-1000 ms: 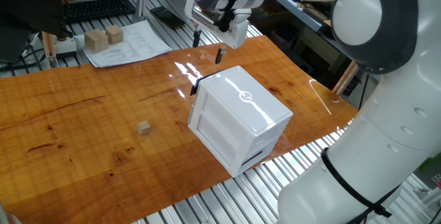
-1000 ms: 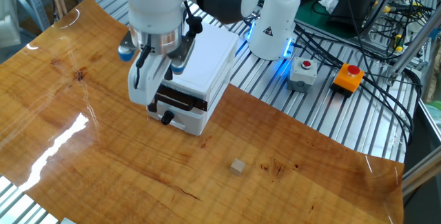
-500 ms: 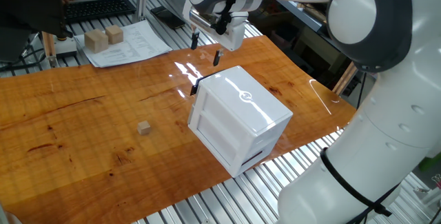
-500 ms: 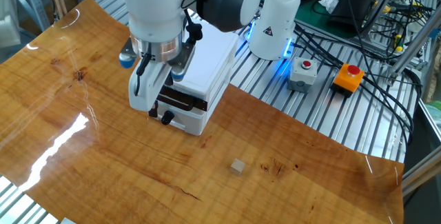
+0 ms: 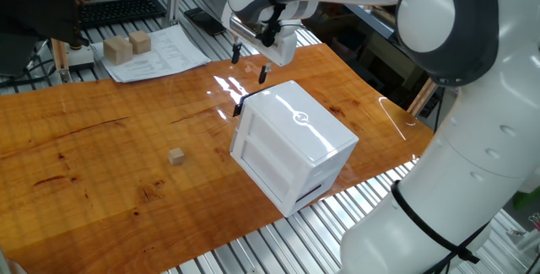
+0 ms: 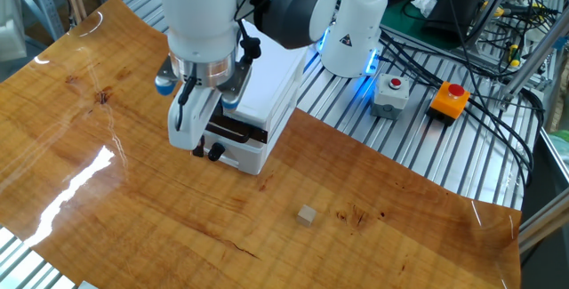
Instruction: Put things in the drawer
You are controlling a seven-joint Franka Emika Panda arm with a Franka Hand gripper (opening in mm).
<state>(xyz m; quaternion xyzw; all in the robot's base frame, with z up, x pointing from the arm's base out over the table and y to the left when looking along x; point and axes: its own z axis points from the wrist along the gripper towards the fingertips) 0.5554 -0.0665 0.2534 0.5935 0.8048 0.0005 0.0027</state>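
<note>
The hand (image 5: 249, 63) has sunk a little at the drawer (image 6: 233, 143), fingers apart and empty, cube (image 5: 176, 157) well apart.

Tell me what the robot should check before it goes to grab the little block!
1. Drawer pulled out: no, it is still shut.
2. Gripper empty and open: ok, fingers apart, holding nothing.
3. Gripper clear of the black handle: cannot tell, it hangs close beside it.
4. Small wooden cube sits alone on the table: ok.
5. Way to the cube free: ok, nothing lies between.
</note>
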